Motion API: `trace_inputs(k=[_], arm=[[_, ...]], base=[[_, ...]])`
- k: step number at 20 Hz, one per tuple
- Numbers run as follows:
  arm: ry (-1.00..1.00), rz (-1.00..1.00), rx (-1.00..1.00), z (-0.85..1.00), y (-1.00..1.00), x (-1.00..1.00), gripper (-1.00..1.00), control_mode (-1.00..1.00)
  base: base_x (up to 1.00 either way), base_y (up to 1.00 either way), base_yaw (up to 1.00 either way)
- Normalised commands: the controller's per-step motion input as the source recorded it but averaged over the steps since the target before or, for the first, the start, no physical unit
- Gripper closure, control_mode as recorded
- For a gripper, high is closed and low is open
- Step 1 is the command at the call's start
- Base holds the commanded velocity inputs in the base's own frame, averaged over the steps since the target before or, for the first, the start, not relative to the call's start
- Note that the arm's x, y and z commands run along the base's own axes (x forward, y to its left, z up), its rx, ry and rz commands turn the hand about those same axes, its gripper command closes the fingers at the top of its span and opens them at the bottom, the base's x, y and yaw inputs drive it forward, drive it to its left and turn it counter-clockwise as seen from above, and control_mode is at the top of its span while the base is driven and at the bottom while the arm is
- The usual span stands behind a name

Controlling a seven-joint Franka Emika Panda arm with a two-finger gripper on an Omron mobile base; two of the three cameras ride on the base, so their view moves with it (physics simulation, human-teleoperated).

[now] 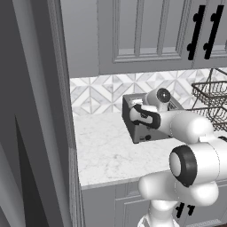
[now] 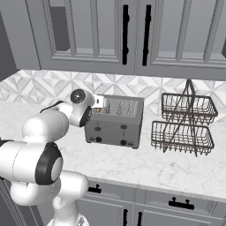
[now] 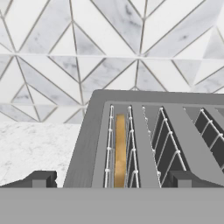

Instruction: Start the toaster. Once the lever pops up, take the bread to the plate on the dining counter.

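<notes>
White grey-veined marble counter (image 2: 145, 170) under a dark grey toaster (image 2: 115, 126) and a two-tier wire basket rack (image 2: 185, 123).

The arm (image 1: 190, 159) is built of glossy white, rounded segments joined by dark ringed joints, with a black band around the wrist housing behind the jaws, whose two small finger tips (image 3: 41, 178) are dark and blocky.

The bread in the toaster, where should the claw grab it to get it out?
Probably the top edge of the bread, coming straight down from above. It stands upright, sunk in the leftmost slot of the toaster, with wire guards close on both flat faces, so just the thin crust edge faces up. The open claw would need a finger on each flat face.
</notes>
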Motion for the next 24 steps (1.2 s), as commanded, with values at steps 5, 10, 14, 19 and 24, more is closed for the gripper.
trace_inputs(k=[5,10,14,19,24], arm=[[0.00,0.00,0.00,0.00,0.00,0.00,-1.00,-1.00],[0.00,0.00,0.00,0.00,0.00,0.00,-1.00,-1.00],[0.00,0.00,0.00,0.00,0.00,0.00,-1.00,-1.00],[0.00,0.00,0.00,0.00,0.00,0.00,-1.00,-1.00],[0.00,0.00,0.00,0.00,0.00,0.00,-1.00,-1.00]], base=[[0.00,0.00,0.00],[0.00,0.00,0.00],[0.00,0.00,0.00],[0.00,0.00,0.00],[0.00,0.00,0.00]])
